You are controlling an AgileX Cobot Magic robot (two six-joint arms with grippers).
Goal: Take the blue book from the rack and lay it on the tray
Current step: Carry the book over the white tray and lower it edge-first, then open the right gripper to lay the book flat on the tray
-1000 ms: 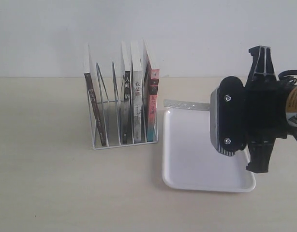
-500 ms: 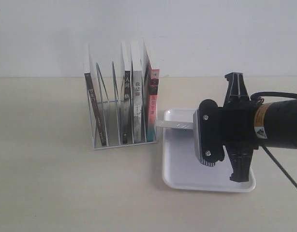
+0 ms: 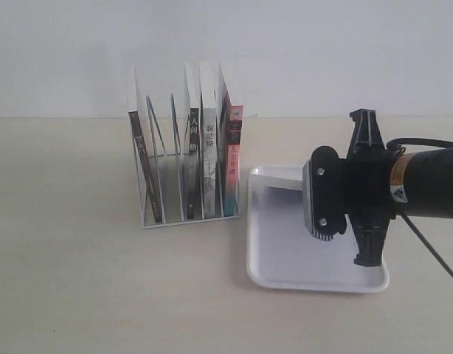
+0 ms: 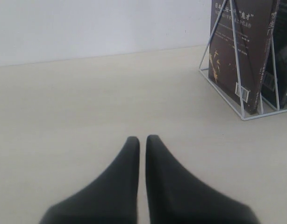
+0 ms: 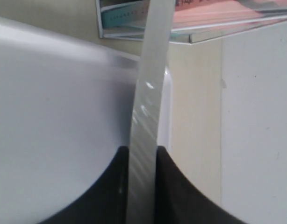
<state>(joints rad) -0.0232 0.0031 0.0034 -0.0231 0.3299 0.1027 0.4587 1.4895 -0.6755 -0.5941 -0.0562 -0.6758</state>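
Note:
My right gripper (image 3: 322, 193) hangs low over the white tray (image 3: 285, 254), shut on the thin blue book (image 5: 146, 107). The book is edge-on in the right wrist view, so only its pale page edge shows between the black fingers (image 5: 171, 186). In the exterior view a sliver of the blue book (image 3: 282, 183) pokes out left of the gripper above the tray's far rim. The white wire rack (image 3: 149, 221) stands left of the tray. My left gripper (image 4: 139, 138) is shut and empty above bare table, with the rack (image 4: 237, 60) off to its side.
The rack holds a brown book (image 3: 142, 158) at its left end, then a black-spined book (image 3: 193, 158), a white-spined book (image 3: 209, 162) and a pink-and-teal book (image 3: 232, 151) nearest the tray. A white wall runs behind the beige table.
My right gripper came down and leftward with the book until it was over the tray, then drew back slightly right, so less of the book sticks out. The rack's books stayed put.

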